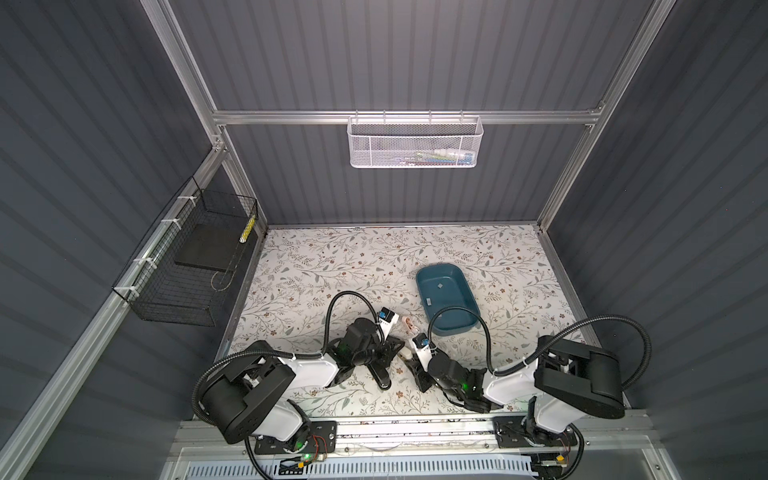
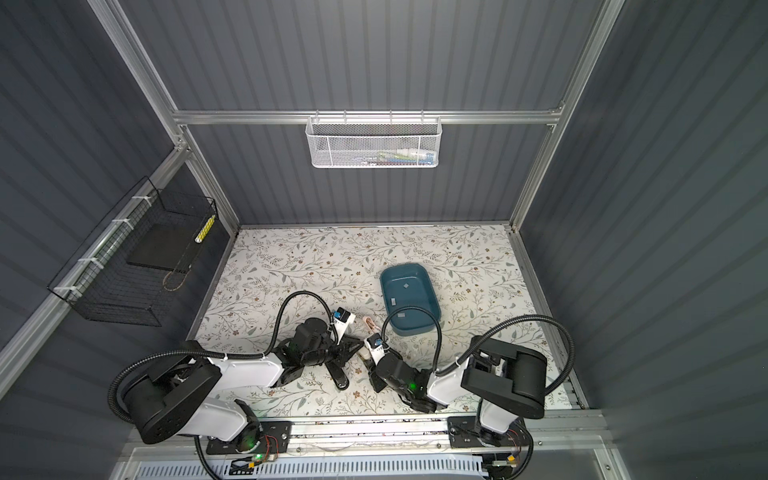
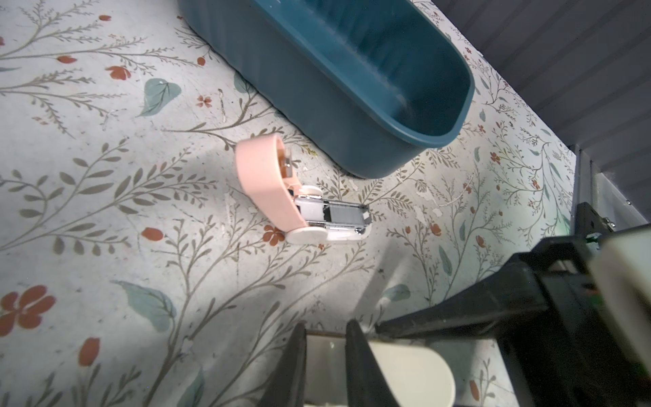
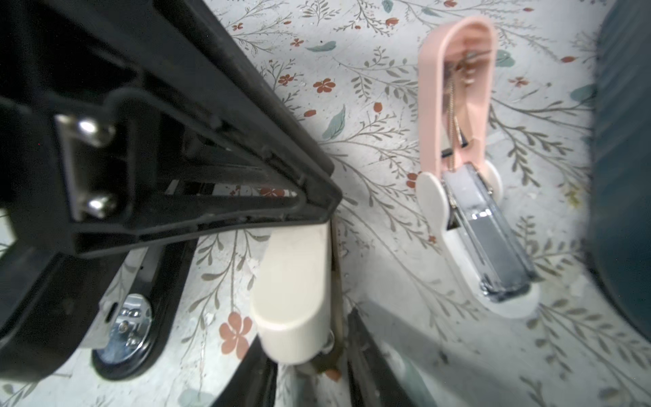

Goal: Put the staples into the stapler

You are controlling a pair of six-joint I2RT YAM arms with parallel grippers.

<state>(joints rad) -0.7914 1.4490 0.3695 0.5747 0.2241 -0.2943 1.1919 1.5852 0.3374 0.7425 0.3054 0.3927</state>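
Arms (image 1: 311, 368) bent low: left pincer (image 3: 326, 327) clamps cream stapler (image 4: 292, 282); right pincer (image 4: 310, 334), cannot tell.

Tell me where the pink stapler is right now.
In a top view the pink stapler lies open on the floral table near the middle, beside the near corner of the teal tray on the left arm's side, just beyond both wrists.
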